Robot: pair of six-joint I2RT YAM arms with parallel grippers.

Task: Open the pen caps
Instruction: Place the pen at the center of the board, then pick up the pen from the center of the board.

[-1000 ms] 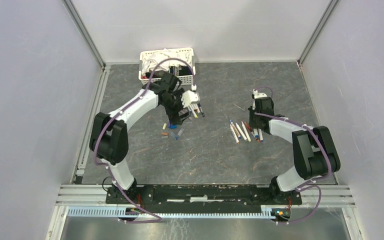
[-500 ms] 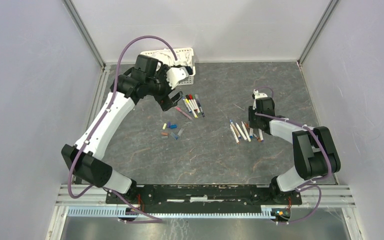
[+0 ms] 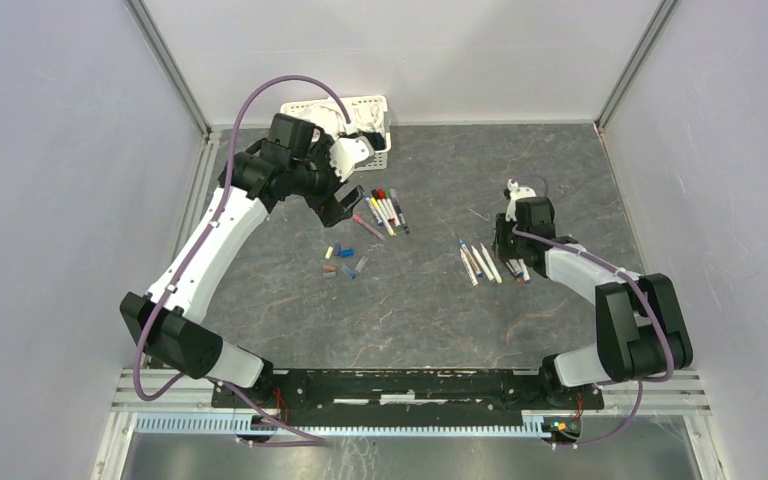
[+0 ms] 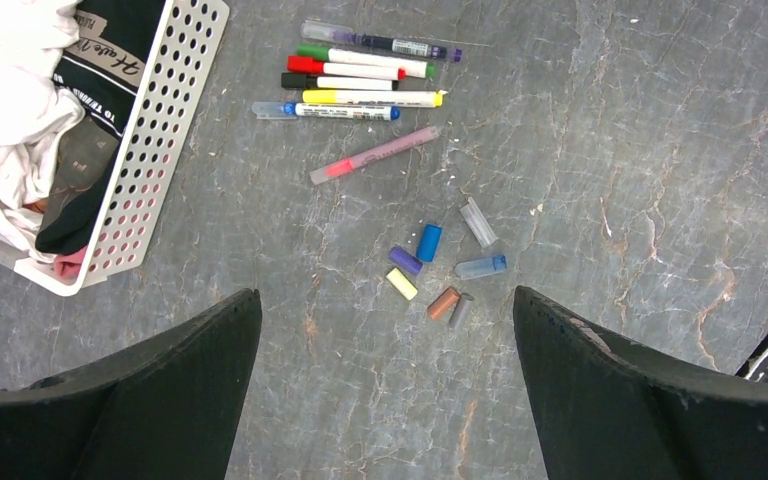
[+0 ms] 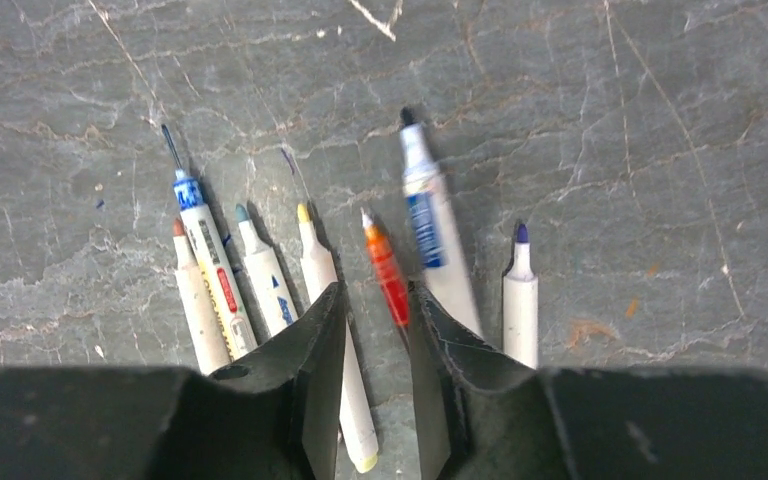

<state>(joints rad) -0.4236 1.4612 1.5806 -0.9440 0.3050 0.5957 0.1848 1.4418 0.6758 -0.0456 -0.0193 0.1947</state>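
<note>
Several capped pens (image 4: 360,75) lie side by side, a pink one (image 4: 375,155) just below them. Loose pen caps (image 4: 428,243) in blue, purple, yellow, brown, grey and clear are scattered on the table. My left gripper (image 4: 387,295) hangs wide open high above them, holding nothing. At the right, several uncapped pens (image 5: 260,270) lie fanned out. My right gripper (image 5: 375,292) sits low over them with its jaws narrowly open. An orange pen (image 5: 385,265) lies along its right finger, and a yellow-ended pen (image 5: 345,390) runs under its left finger. In the top view the left gripper (image 3: 352,200) is near the capped pens (image 3: 385,210) and the right gripper (image 3: 512,252) is at the uncapped ones (image 3: 485,262).
A white slotted basket (image 4: 160,120) of cloths stands at the back left, close to my left arm, with its rim (image 3: 365,102) against the back wall. Metal rails and white walls bound the grey stone-patterned table on three sides.
My left arm has lifted off the capped pens and then held still. The right arm's elbow has shifted slightly outward, its gripper staying over the uncapped pens.
</note>
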